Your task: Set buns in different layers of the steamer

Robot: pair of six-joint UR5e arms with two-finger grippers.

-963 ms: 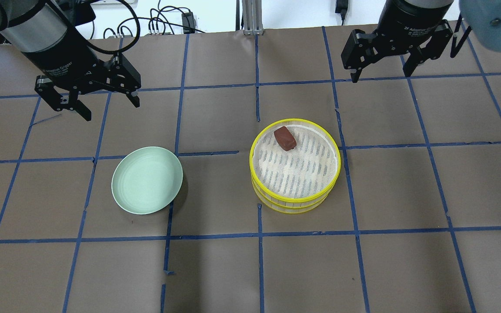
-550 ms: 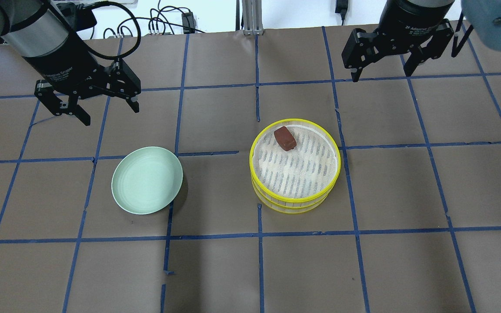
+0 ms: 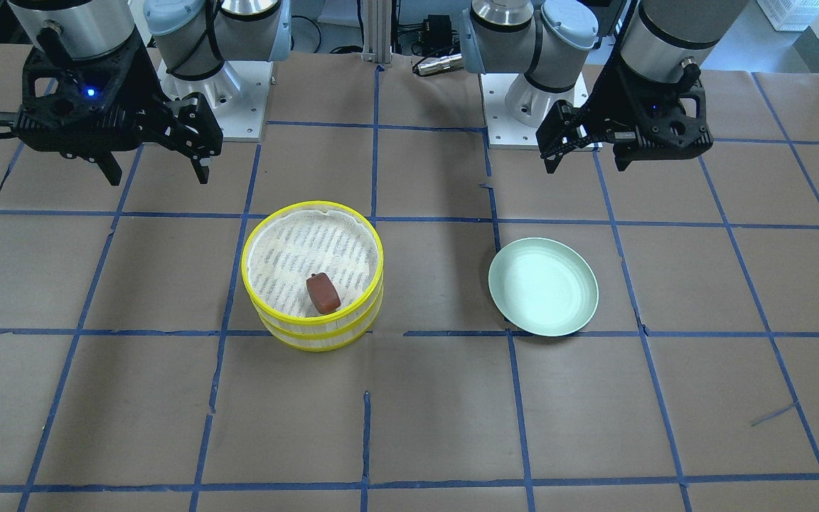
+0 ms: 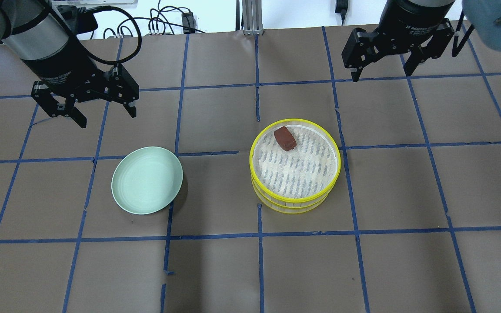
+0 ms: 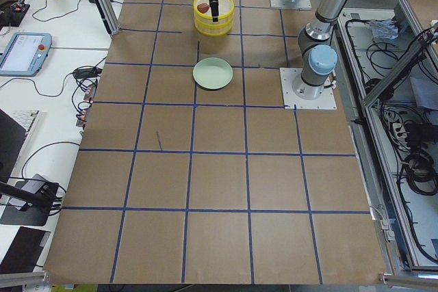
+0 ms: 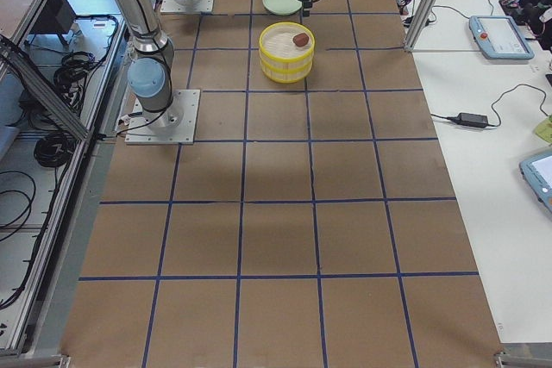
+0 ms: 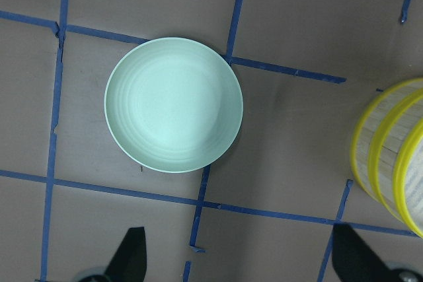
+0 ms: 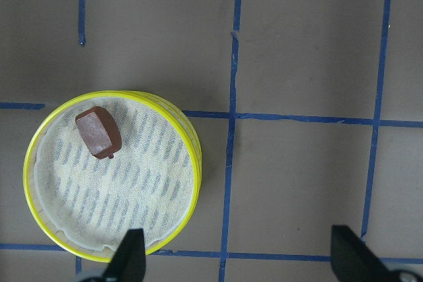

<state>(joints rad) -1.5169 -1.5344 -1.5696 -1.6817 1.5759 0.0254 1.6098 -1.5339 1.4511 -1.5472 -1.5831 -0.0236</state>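
Observation:
The two steamer layers (image 4: 293, 205) stand stacked right of the table's middle, with yellow rims and a white liner. The reddish-brown bun (image 4: 285, 138) lies on the top layer's liner at its far edge; it also shows in the right wrist view (image 8: 98, 131) and the front view (image 3: 323, 293). The white bun is not in view. My left gripper (image 4: 106, 117) is open and empty, held high beyond the pale green plate (image 4: 147, 179). My right gripper (image 4: 382, 76) is open and empty, held high beyond and to the right of the steamer.
The plate is bare and lies left of the steamer with a gap between them (image 7: 173, 104). The table is brown with a blue tape grid. Cables and a metal post lie past the far edge (image 4: 250, 17).
My left gripper has shifted slightly nearer and to the left, still open. The right gripper, the steamer, the bun and the plate have not moved.

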